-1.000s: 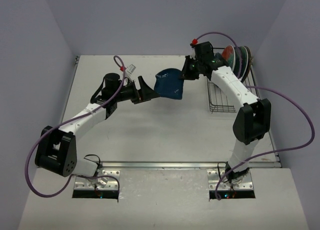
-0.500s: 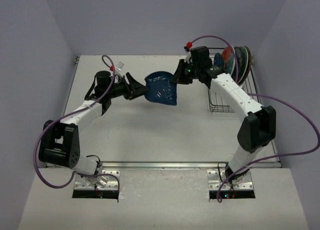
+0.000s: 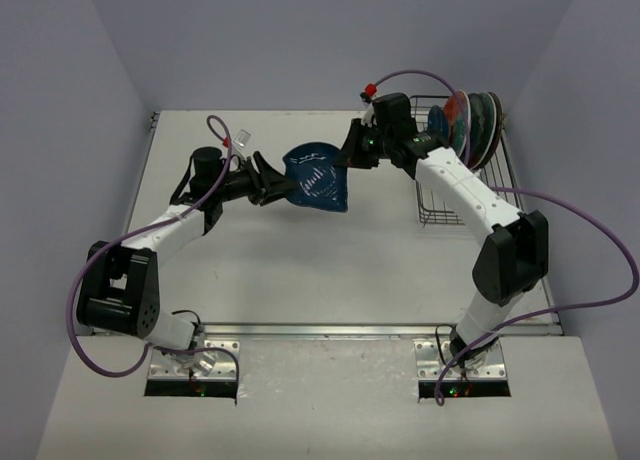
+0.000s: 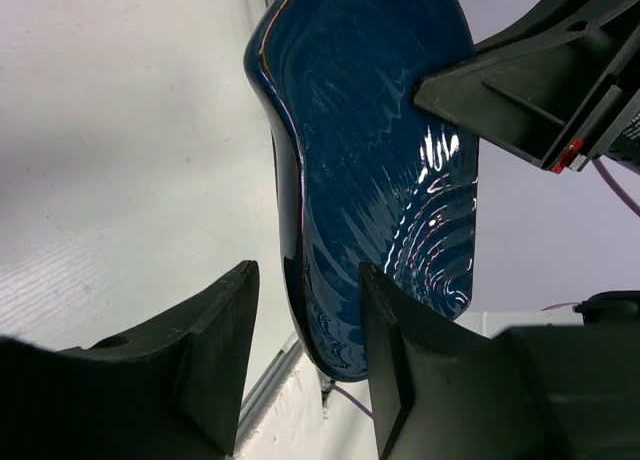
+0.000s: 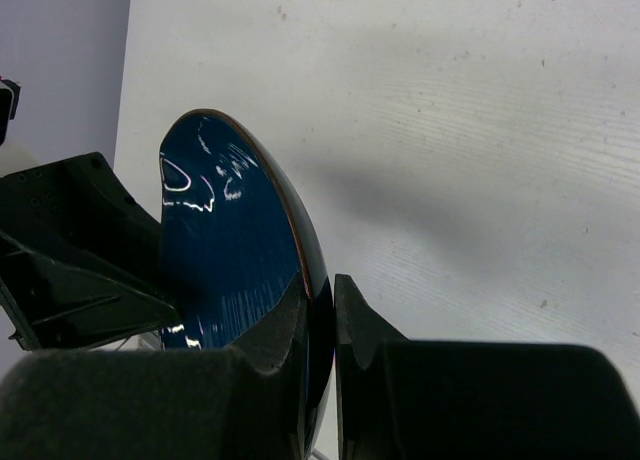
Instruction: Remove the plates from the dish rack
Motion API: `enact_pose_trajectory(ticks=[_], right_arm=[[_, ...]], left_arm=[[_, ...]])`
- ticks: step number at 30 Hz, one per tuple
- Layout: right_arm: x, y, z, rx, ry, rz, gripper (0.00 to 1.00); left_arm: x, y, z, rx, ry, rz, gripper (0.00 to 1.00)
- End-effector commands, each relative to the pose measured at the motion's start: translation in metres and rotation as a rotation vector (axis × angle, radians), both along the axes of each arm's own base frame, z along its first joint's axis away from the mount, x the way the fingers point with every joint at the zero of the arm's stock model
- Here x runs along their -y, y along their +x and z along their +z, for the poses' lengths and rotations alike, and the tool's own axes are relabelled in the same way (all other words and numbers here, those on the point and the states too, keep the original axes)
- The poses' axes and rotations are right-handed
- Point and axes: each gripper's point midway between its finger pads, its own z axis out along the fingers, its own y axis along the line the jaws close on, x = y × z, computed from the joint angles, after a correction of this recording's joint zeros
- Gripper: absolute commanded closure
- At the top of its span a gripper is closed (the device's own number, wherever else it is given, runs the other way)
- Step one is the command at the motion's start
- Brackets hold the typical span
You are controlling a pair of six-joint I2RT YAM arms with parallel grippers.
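A dark blue plate (image 3: 316,178) hangs on edge above the table's middle, between my two grippers. My right gripper (image 3: 345,160) is shut on its right rim; in the right wrist view both fingers (image 5: 290,330) pinch the rim of the plate (image 5: 220,250). My left gripper (image 3: 282,187) is open, its jaws standing either side of the plate's left rim (image 4: 380,160) with a gap on the outer side. The dish rack (image 3: 432,216) stands at the far right and holds several upright plates (image 3: 470,125): red-orange with blue, teal and dark.
The white table (image 3: 300,270) ends at purple walls behind and at both sides. A metal rail (image 3: 330,330) runs along its near edge. Purple cables loop off both arms. The right arm's finger (image 4: 520,90) shows in the left wrist view.
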Motion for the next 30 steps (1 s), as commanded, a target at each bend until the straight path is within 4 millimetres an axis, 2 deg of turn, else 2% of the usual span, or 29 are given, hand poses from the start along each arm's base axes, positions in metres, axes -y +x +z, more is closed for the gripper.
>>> enact_pose_trajectory(ticks=[1,5,8,10,12,13,15,16,19,20,24,26,28,30], right_arm=[[-0.022,0.014,0.066,0.160,0.126,0.024,1.00],[-0.033,0.005,0.062,0.157,0.129,0.066,1.00],[-0.040,-0.002,0.055,0.150,0.126,0.095,1.00],[-0.040,-0.002,0.052,0.151,0.116,0.100,0.98],[-0.037,-0.002,0.049,0.153,0.098,0.096,0.77],[-0.036,-0.002,0.047,0.152,0.091,0.093,0.64],[-0.034,-0.002,0.042,0.150,0.077,0.089,0.27],[-0.033,-0.002,0.039,0.147,0.070,0.091,0.14],[-0.032,-0.003,0.034,0.140,0.056,0.093,0.01],[-0.031,-0.002,0.032,0.137,0.047,0.091,0.01],[-0.024,0.001,0.028,0.147,0.010,0.075,0.01],[-0.020,0.001,0.027,0.162,-0.010,0.082,0.01],[-0.016,0.001,0.025,0.171,-0.030,0.102,0.01],[-0.013,-0.001,0.024,0.182,-0.042,0.130,0.01]], left_arm=[[0.000,-0.002,0.023,0.088,-0.018,-0.013,0.62],[0.000,0.000,0.018,0.074,-0.016,-0.007,0.73],[0.000,0.001,0.016,0.067,-0.009,-0.006,0.97],[-0.002,0.003,0.016,0.070,0.003,-0.002,1.00],[-0.007,0.005,0.018,0.080,0.009,0.011,1.00],[-0.010,0.007,0.018,0.081,0.014,0.015,1.00],[-0.020,0.011,0.020,0.086,0.017,0.030,1.00],[-0.025,0.014,0.022,0.088,0.017,0.039,1.00],[-0.046,0.024,0.020,0.072,0.026,0.073,1.00],[-0.049,0.027,0.019,0.067,0.032,0.071,1.00],[-0.094,0.055,0.013,0.063,0.065,0.149,1.00],[-0.119,0.074,0.001,0.044,0.140,0.164,1.00],[-0.148,0.100,-0.028,-0.010,0.248,0.189,1.00],[-0.169,0.119,-0.036,-0.003,0.363,0.172,1.00]])
